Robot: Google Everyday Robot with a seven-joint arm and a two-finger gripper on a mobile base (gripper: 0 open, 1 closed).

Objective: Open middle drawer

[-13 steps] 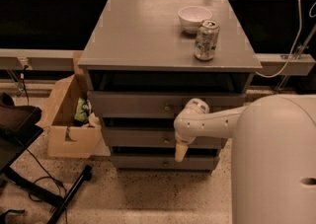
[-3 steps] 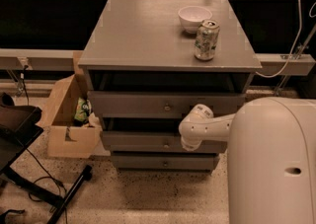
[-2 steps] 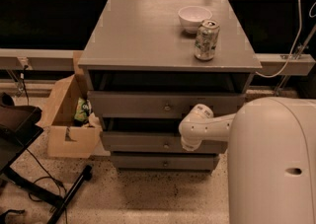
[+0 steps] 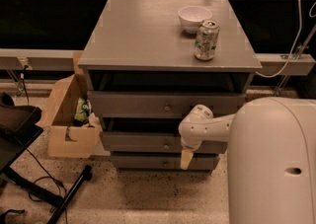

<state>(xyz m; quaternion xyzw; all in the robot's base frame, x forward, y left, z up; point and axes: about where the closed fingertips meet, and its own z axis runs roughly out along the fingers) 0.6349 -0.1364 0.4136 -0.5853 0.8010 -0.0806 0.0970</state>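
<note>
The grey cabinet [image 4: 148, 35] has three drawers. The middle drawer [image 4: 133, 141] stands slightly out, with a dark gap above its front and its small round knob [image 4: 166, 145] at centre. My gripper [image 4: 186, 158] hangs from the white wrist [image 4: 197, 124] just right of that knob. Its beige tip points down across the middle drawer's lower edge, over the bottom drawer [image 4: 143, 162]. The top drawer [image 4: 133, 104] and its knob [image 4: 167, 107] lie above.
A white bowl [image 4: 194, 17] and a drink can [image 4: 206, 39] stand on the cabinet top at the right. An open cardboard box [image 4: 66, 122] sits on the floor at the left, with black stand legs [image 4: 64, 193] beside it. My white body [image 4: 274, 164] fills the lower right.
The middle drawer front sits lower and further out than 4.3 s ago. Since 1 s ago the gripper's beige tip has come back into view below the wrist.
</note>
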